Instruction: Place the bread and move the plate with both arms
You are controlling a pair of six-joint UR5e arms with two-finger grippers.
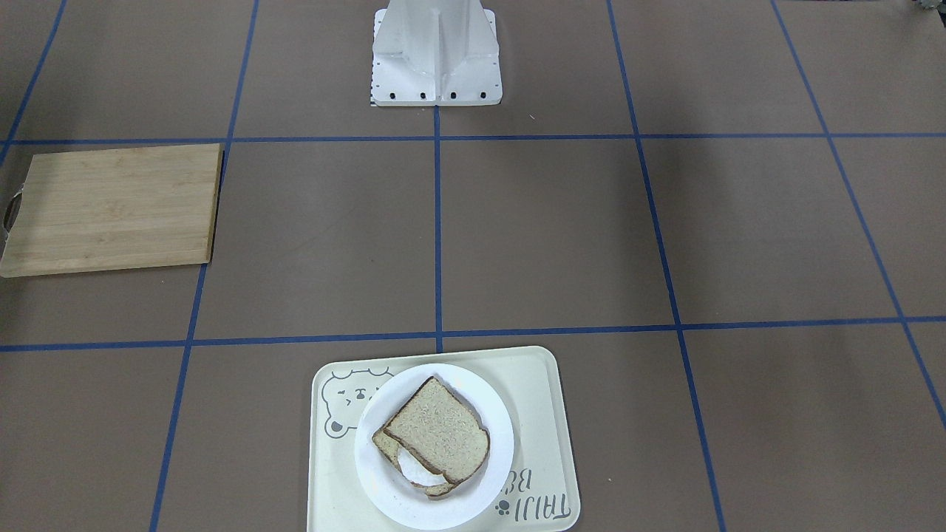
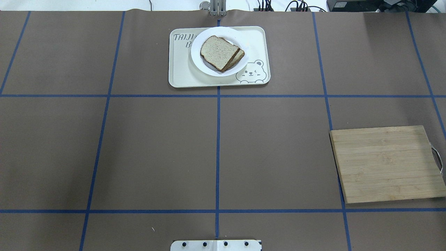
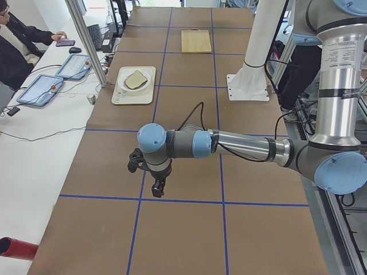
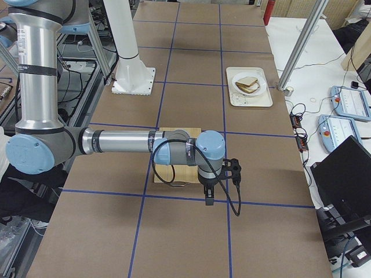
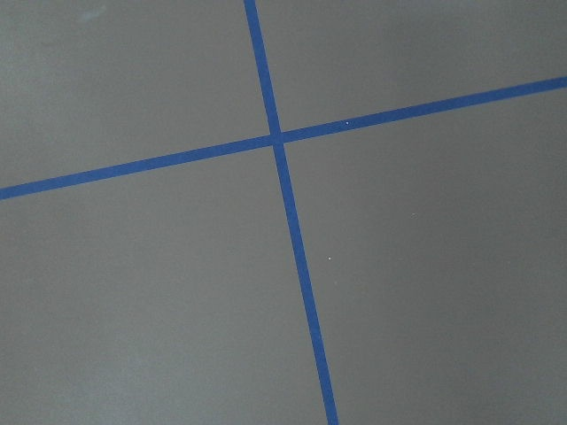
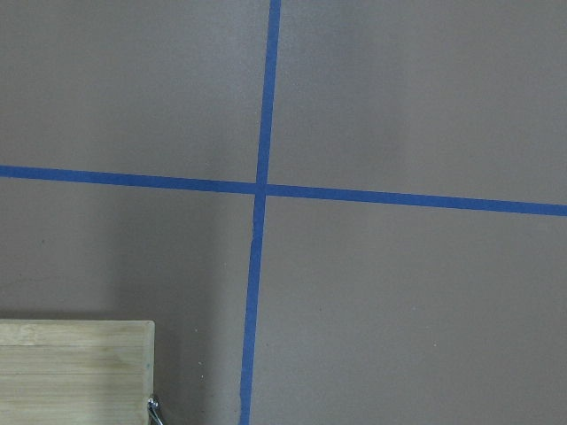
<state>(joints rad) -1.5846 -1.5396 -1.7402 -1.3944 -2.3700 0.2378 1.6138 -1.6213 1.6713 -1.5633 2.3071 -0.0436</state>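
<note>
The plain bread [image 1: 440, 432] lies on top of a second slice with white egg [image 1: 414, 465] showing under it, both on the white plate [image 1: 480, 495]. The plate stands on the cream bear tray [image 1: 539, 414] at the table's far side; the overhead view shows the bread [image 2: 217, 52], plate [image 2: 195, 48] and tray [image 2: 181, 69]. My left gripper [image 3: 157, 189] hangs over bare table at the left end, far from the plate. My right gripper [image 4: 208, 200] hangs by the cutting board at the right end. Both show only in the side views, so I cannot tell whether they are open or shut.
A wooden cutting board [image 2: 386, 164] lies on my right side of the table; its corner shows in the right wrist view [image 6: 75, 372]. The white robot base [image 1: 436, 52] stands at the near middle edge. A person [image 3: 11, 46] sits at a side desk beyond the tray.
</note>
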